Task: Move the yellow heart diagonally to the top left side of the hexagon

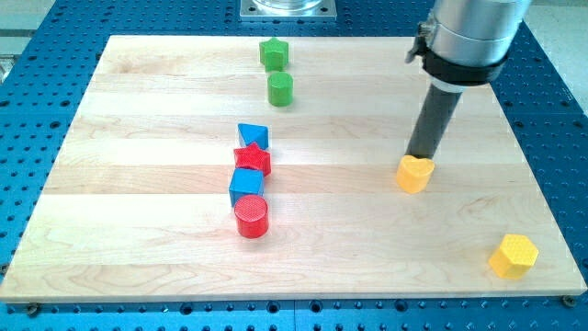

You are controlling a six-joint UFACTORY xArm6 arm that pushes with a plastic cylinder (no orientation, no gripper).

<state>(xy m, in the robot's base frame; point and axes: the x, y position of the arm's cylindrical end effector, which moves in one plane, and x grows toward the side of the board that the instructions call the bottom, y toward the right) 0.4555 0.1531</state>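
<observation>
The yellow heart point(414, 174) lies right of the board's middle. The yellow hexagon point(513, 256) lies near the bottom right corner, below and to the right of the heart. My tip point(420, 158) comes down from the view's top right and touches the heart's top edge, just above it. The rod is dark and points straight down.
A column of blocks stands left of centre: a blue triangle point(253, 137), a red star point(253, 160), a blue cube point(246, 187) and a red cylinder point(251, 218). A green star point(274, 53) and a green cylinder point(280, 89) lie near the top. The wooden board point(138, 230) sits on a blue perforated table.
</observation>
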